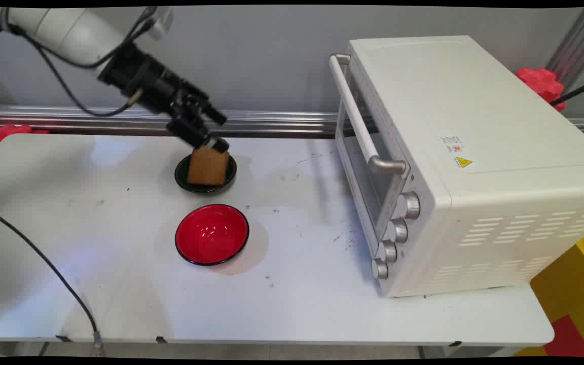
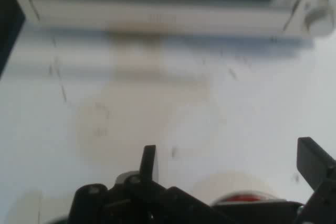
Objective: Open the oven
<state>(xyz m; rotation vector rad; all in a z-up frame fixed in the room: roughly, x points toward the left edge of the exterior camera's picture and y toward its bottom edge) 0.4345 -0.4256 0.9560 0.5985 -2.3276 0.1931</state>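
A tan, bread-like block [image 1: 208,166] stands in a dark bowl [image 1: 182,180] at the back of the white table [image 1: 119,284]. My gripper [image 1: 213,143] hangs tilted well above the table, reaching in from the upper left; it does not touch the block. In the hand view the gripper [image 2: 231,157] is open, its two fingers [image 2: 149,162] wide apart with mostly bare table between them. The block is hidden from the hand view. A red bowl [image 1: 212,234] with nothing in it sits in front of the dark bowl, and its rim [image 2: 243,199] peeks in at the bottom of the hand view.
A white toaster oven [image 1: 464,162] with its door shut fills the table's right side, its handle [image 1: 360,119] and knobs [image 1: 398,230] facing left; it spans the top of the hand view [image 2: 157,14]. A black cable [image 1: 43,263] crosses the front left corner.
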